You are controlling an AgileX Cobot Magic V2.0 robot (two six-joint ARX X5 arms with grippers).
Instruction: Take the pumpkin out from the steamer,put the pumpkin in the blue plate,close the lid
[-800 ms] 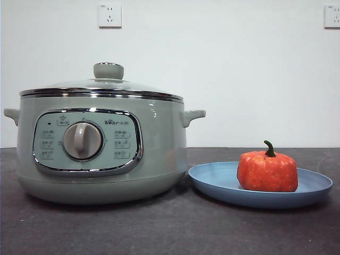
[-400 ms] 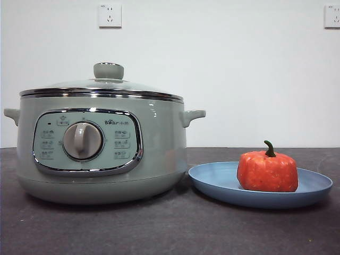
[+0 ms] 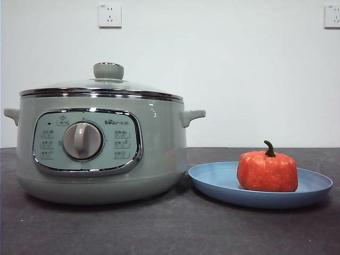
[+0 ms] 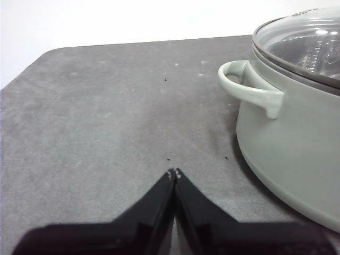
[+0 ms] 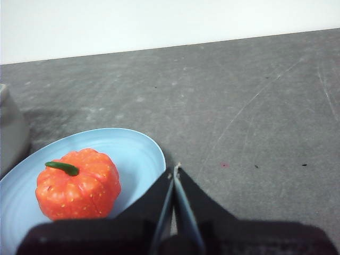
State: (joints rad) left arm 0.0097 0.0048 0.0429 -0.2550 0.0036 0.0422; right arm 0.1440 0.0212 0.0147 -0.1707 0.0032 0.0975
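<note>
pumpkin [image 3: 267,170], boxy and orange-red with a curved green stem, sits in the blue plate [image 3: 212,180], a shallow matte dish just beside the steamer [image 3: 159,149] on the dark grey table [image 3: 170,228]. the front view alone shows the chrome-framed panel, grey dial [image 3: 82,141] and knobbed lid [image 3: 101,87] seated on the pot. the left wrist view shows the left gripper [image 4: 174,173] pressed together over the table beside a side handle [image 4: 249,87], clear glass above. the right wrist view shows the right gripper [image 5: 174,170] pressed together near the plate's rim.
</note>
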